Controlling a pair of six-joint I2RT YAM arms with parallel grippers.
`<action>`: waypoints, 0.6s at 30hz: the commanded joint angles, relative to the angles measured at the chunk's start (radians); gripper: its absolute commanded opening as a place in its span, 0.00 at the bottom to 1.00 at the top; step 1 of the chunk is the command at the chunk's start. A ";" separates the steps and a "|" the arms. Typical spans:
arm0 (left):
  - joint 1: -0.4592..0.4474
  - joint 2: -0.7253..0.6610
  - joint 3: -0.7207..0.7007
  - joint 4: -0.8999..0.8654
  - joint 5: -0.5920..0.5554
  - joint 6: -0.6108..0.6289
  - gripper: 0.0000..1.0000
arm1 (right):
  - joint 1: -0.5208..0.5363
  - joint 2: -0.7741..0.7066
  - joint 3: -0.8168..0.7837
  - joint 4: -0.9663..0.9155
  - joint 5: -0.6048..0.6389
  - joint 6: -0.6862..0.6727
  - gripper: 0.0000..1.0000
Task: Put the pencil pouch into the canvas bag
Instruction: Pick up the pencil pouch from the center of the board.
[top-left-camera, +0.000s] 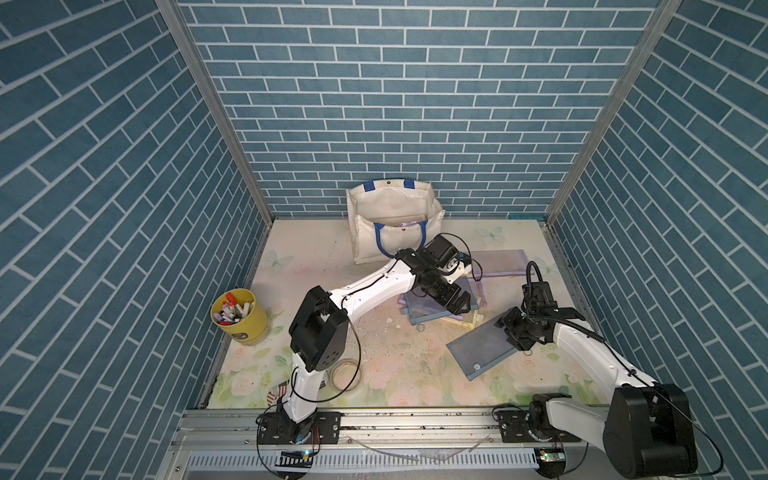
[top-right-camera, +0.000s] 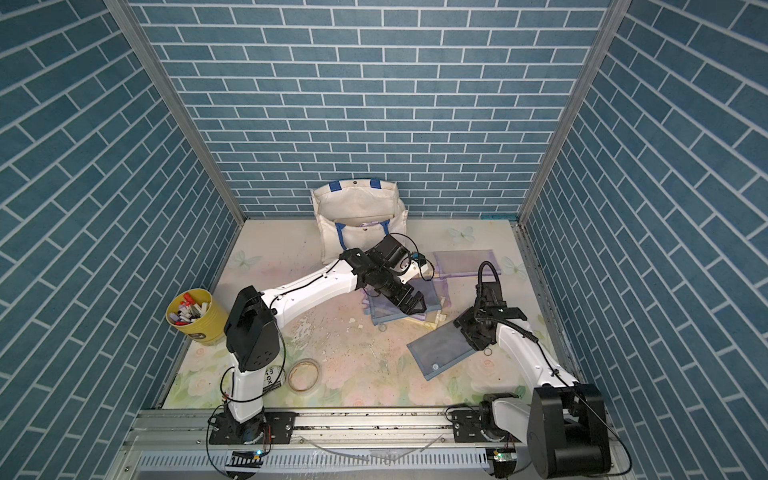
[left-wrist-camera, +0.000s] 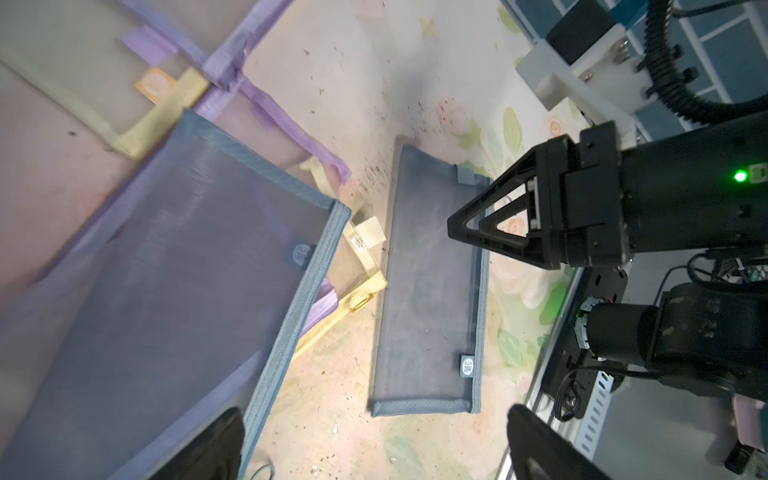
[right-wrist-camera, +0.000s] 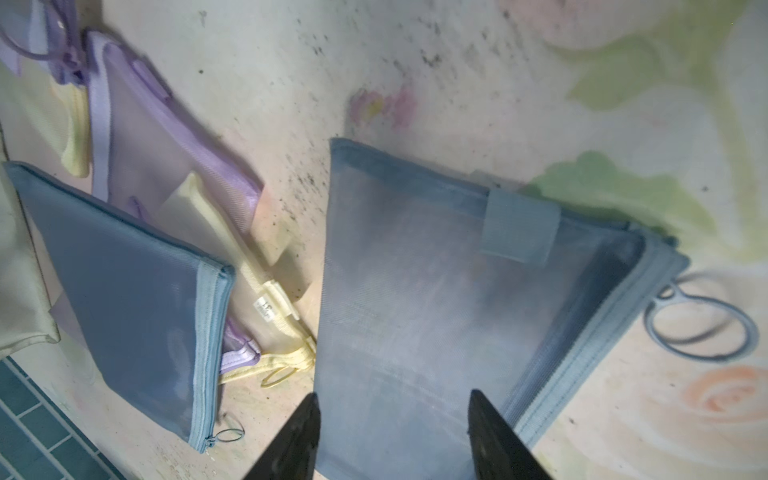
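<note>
left gripper (top-left-camera: 461, 306) spread wide, empty, over the pouch stack (left-wrist-camera: 166, 270). right gripper (right-wrist-camera: 394, 395) at the edge of the blue pencil pouch (top-left-camera: 478, 353), well apart from the canvas bag (top-left-camera: 365, 241); cannot tell if it grips. risk: limp mesh slips out or snags the rim.

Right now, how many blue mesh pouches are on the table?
2: one pouch by the right tool, one atop the pile under the left tool. The pile may hide others.

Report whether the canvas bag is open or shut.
Open. The canvas bag stands by the back wall, mouth gaping, its inside visible in both top views.
</note>
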 joint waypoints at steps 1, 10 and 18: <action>0.002 0.026 0.026 -0.016 0.084 -0.019 0.96 | -0.006 -0.032 -0.027 -0.018 0.043 0.069 0.57; -0.024 0.094 0.044 0.016 0.168 -0.050 0.87 | -0.007 -0.158 -0.068 -0.152 0.075 0.204 0.58; -0.062 0.195 0.118 0.024 0.220 -0.096 0.84 | -0.013 -0.134 -0.105 -0.147 0.095 0.264 0.58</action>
